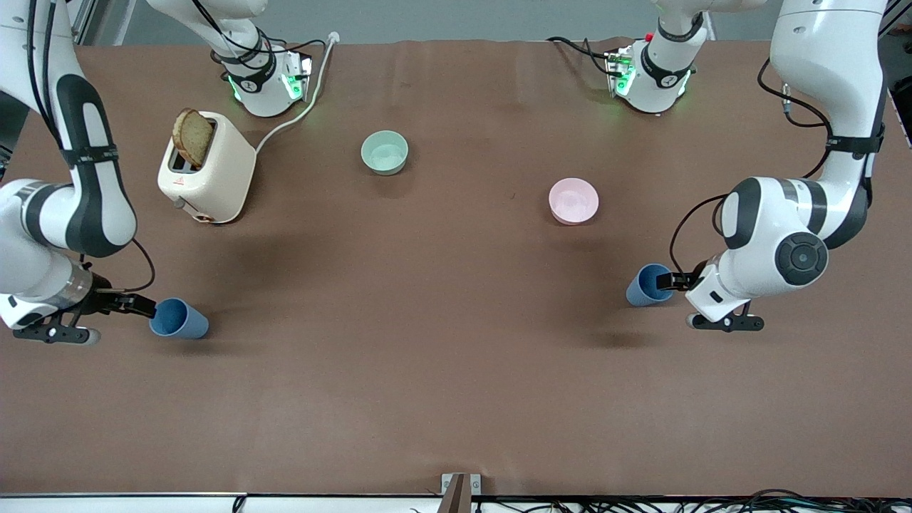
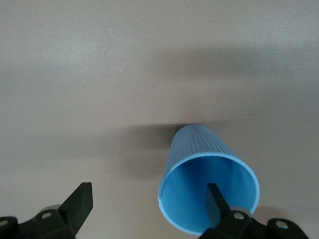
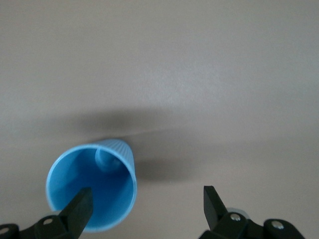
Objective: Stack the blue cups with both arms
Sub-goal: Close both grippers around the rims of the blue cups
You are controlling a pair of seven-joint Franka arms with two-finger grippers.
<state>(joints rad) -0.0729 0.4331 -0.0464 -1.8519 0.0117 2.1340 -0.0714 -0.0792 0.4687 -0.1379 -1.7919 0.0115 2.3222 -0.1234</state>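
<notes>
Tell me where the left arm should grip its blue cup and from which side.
Grip the rim wall of the blue cup from above. It stands upright, mouth up and widest there. The left hand is open, with one finger still above the mouth and the other outside, apart from the wall.

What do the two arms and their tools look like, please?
Both arms are glossy white with black joint bands; black cables run along them, strapped on. The left tool and right tool are black with two wedge-shaped fingers. The bases glow green.
</notes>
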